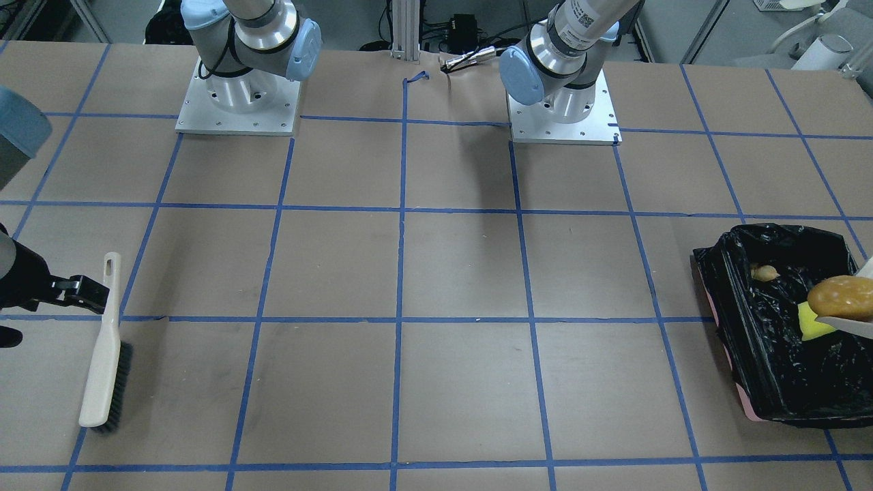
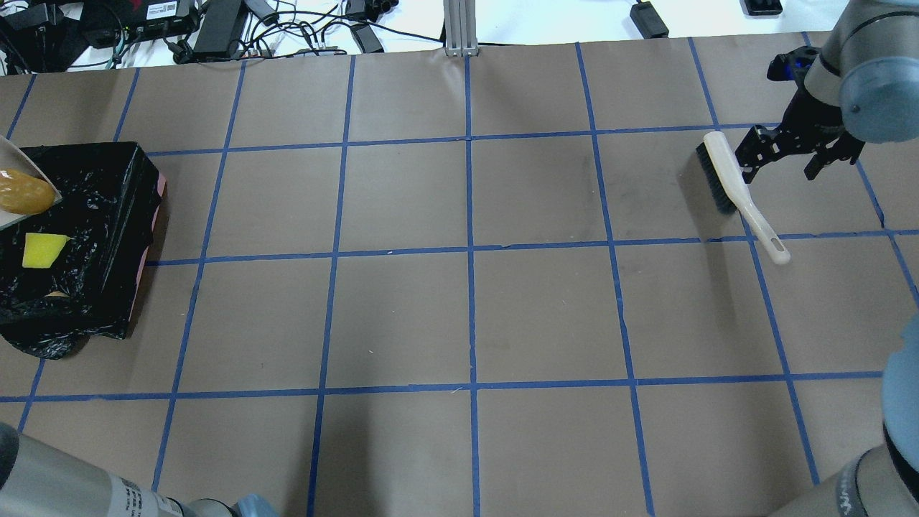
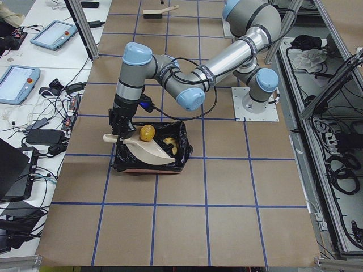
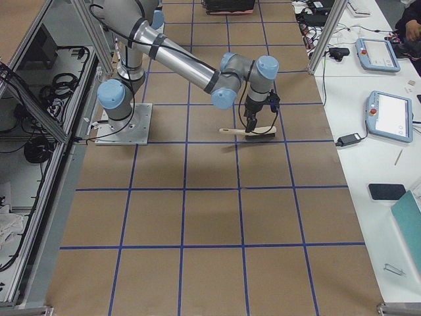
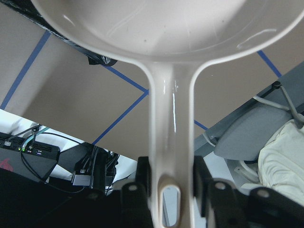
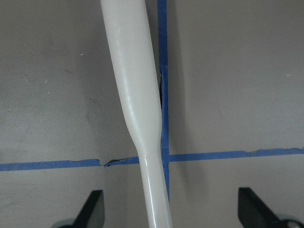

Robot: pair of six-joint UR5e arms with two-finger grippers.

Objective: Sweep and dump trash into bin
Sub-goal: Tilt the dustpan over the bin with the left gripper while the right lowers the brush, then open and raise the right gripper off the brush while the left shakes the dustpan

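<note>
The bin [image 1: 771,368], pinkish and lined with a black bag, stands at the table's end on my left side. My left gripper [image 5: 173,190] is shut on the handle of a beige dustpan [image 5: 171,109], which is tilted over the bin [image 2: 100,194]. A golden-brown potato [image 1: 840,294] rests at the dustpan's lip [image 1: 846,324]. A yellow sponge piece [image 2: 43,249] and a pale slice [image 1: 764,273] lie inside the bag. My right gripper [image 6: 173,211] is open, its fingers [image 6: 92,209] wide apart on either side of the handle of a brush [image 6: 137,109] that lies on the table.
The brush [image 2: 732,187] lies diagonally near the far right, its dark bristles pointing away from the gripper [image 2: 786,154]. Brown paper with blue tape lines covers the table. Both arm bases [image 1: 239,102] are bolted at the robot's edge. Cables and tablets lie beyond the table.
</note>
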